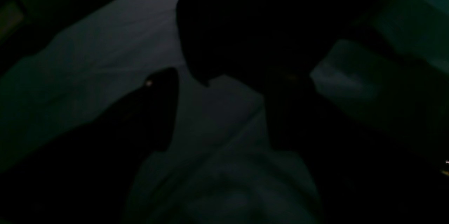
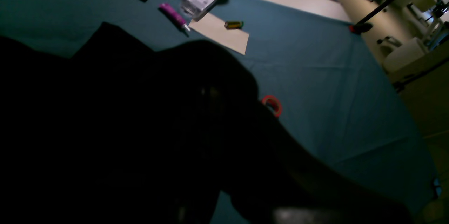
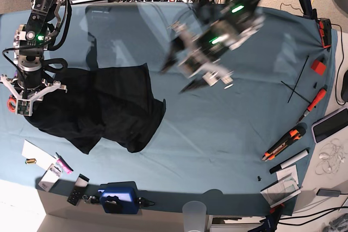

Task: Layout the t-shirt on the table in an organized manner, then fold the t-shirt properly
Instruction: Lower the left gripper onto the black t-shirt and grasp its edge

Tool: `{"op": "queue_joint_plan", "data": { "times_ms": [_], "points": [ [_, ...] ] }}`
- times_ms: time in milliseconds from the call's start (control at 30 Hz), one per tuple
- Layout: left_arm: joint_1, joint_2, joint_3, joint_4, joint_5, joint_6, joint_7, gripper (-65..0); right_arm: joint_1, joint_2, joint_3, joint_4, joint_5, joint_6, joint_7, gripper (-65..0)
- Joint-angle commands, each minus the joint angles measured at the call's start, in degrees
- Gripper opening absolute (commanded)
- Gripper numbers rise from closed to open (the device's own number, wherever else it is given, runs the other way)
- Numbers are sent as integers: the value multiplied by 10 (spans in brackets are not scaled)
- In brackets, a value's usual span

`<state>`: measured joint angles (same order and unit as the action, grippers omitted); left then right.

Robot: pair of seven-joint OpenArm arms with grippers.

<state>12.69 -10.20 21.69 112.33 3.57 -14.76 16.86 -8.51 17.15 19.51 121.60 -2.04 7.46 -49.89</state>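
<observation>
We see the t-shirt (image 3: 103, 107) lying crumpled and bunched on the left part of the teal surface (image 3: 228, 134) in the base view. Our right gripper (image 3: 24, 101) sits at the shirt's left edge, jaws clenched; whether cloth is pinched we cannot tell. Our left gripper (image 3: 179, 71) hangs above bare surface, apart from the shirt, jaws spread and holding nothing. Orange-handled tools (image 3: 283, 145) lie near the right edge.
</observation>
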Motion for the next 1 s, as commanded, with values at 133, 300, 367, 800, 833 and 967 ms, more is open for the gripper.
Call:
{"op": "queue_joint_plan", "data": {
  "times_ms": [133, 300, 367, 800, 833, 967],
  "points": [
    [-44, 48, 47, -68, -41, 21, 28, -250, 5, 9, 4, 8, -6, -4, 19, -650],
    [-86, 111, 60, -151, -58, 45, 62, -250, 5, 9, 4, 6, -21, -4, 18, -650],
    [-104, 127, 60, -178, -67, 58, 76, -251, 4, 9, 4, 5, -36, -5, 18, -650],
    [-201, 162, 60, -330, -139, 86, 127, -251, -13, 9, 4, 5, -40, -5, 19, -650],
    [-206, 162, 60, -337, -139, 92, 127, -251, -13, 9, 4, 5, -40, -5, 19, -650],
    [-217, 163, 59, -349, -139, 109, 127, -251, -13, 9, 4, 5, -40, -5, 18, -650]
  ]
}}
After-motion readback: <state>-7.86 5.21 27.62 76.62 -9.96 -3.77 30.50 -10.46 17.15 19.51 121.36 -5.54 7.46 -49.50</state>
